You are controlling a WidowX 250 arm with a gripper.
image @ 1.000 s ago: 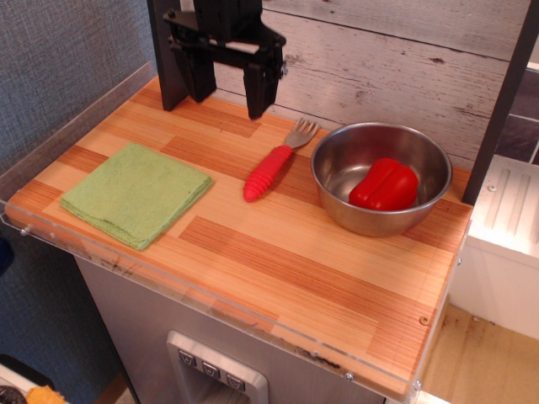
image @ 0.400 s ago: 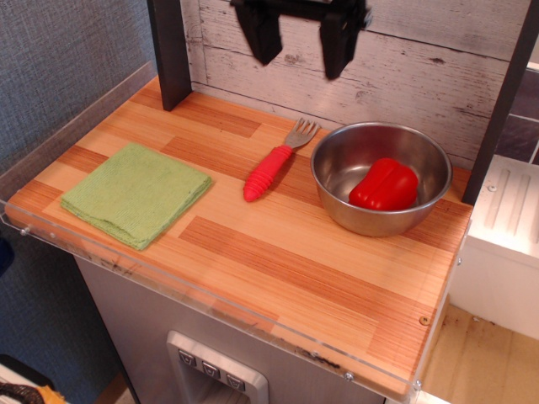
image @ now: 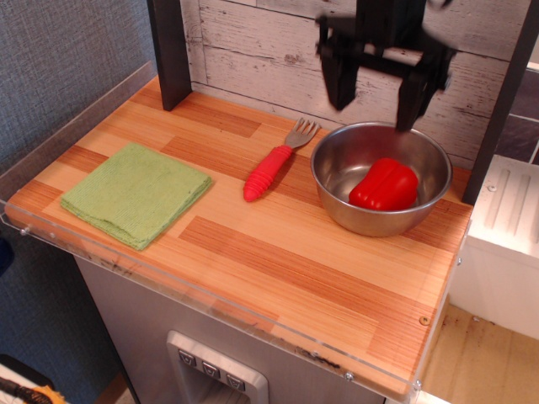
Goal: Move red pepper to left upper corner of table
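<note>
The glossy red pepper (image: 385,185) lies inside a steel bowl (image: 337,160) at the back right of the striped wooden table (image: 278,252). My black gripper (image: 375,114) hangs open and empty above the bowl's far rim, its two fingers spread wide, a little above and behind the pepper. It touches nothing. The table's left upper corner, by the dark post (image: 168,50), is bare wood.
A folded green cloth (image: 136,193) lies at the left. A red-handled fork (image: 276,162) lies between cloth and bowl. A clear acrylic rim (image: 76,126) edges the table. A whitewashed plank wall stands behind; a white unit (image: 509,244) is at the right.
My gripper has swept from the back left corner rightward along the wall and now is over the bowl. The pepper, bowl, fork and cloth have not moved.
</note>
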